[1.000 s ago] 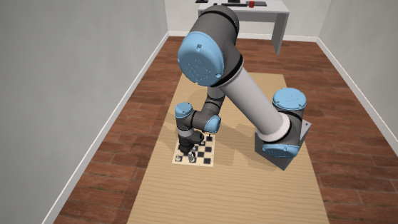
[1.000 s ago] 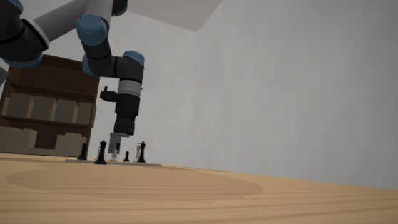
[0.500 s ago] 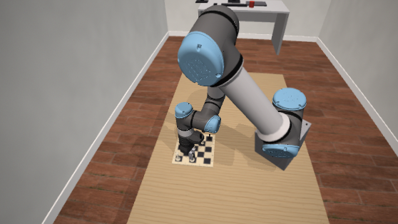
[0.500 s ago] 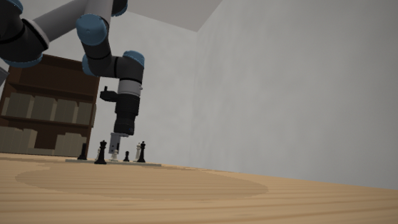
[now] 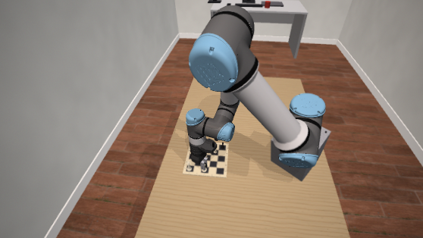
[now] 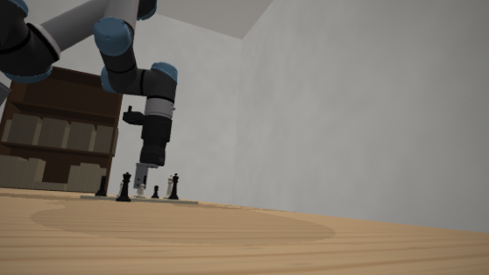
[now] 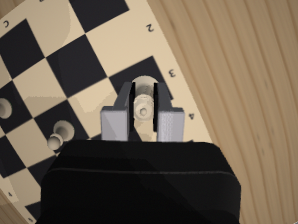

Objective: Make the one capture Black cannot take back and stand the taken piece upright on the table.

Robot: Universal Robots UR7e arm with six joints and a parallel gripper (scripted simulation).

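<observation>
The small chessboard (image 5: 208,162) lies on the wooden table. My gripper (image 7: 144,97) stands low over the board's edge column, beside the digits 3 and 4, and is shut on a white piece (image 7: 141,110) whose round top shows between the fingers. In the exterior view the fingers (image 6: 141,177) reach down onto that white piece (image 6: 141,189), which still stands at board level. Two other white pieces (image 7: 59,131) (image 7: 5,107) stand to the left in the wrist view. Black pieces (image 6: 125,186) (image 6: 174,186) (image 6: 155,192) stand around it.
Another black piece (image 5: 222,145) stands at the board's far edge. The robot base (image 5: 303,151) sits to the right of the board. A bookshelf (image 6: 57,136) stands behind the table and a grey desk (image 5: 265,15) at the room's far end.
</observation>
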